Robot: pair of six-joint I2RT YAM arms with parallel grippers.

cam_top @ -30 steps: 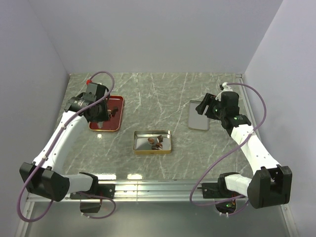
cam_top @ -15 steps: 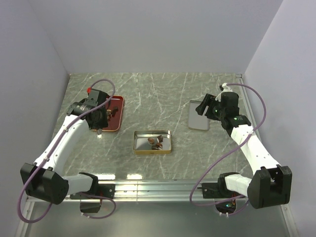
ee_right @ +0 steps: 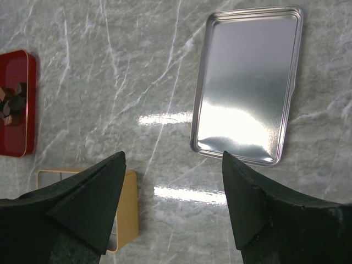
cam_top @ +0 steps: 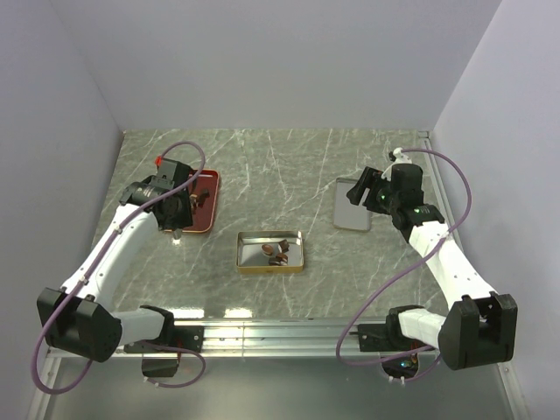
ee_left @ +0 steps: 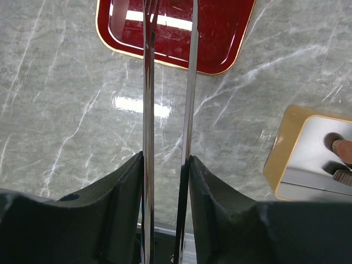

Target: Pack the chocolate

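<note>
Several dark brown chocolates [cam_top: 276, 252] lie in the open gold tin [cam_top: 271, 268] at the table's middle, and a few more [cam_top: 203, 196] lie on the red tray [cam_top: 199, 219] at the left. My left gripper [cam_top: 172, 210] is shut on metal tweezers [ee_left: 148, 82], over the tray's near edge. In the left wrist view my gripper [ee_left: 166, 159] shows the blades reaching over the red tray [ee_left: 220, 33], with their tips out of frame. My right gripper [cam_top: 360, 191] is open and empty. It hovers [ee_right: 173, 157] beside the silver lid [ee_right: 247, 82].
The silver lid [cam_top: 353, 206] lies flat at the right. The gold tin also shows in the left wrist view [ee_left: 280, 159] and the right wrist view [ee_right: 129, 220]. White walls close the left, back and right sides. A metal rail runs along the near edge.
My left gripper has lowered a little with the tweezers, staying over the red tray's near edge. The right arm has barely moved.
</note>
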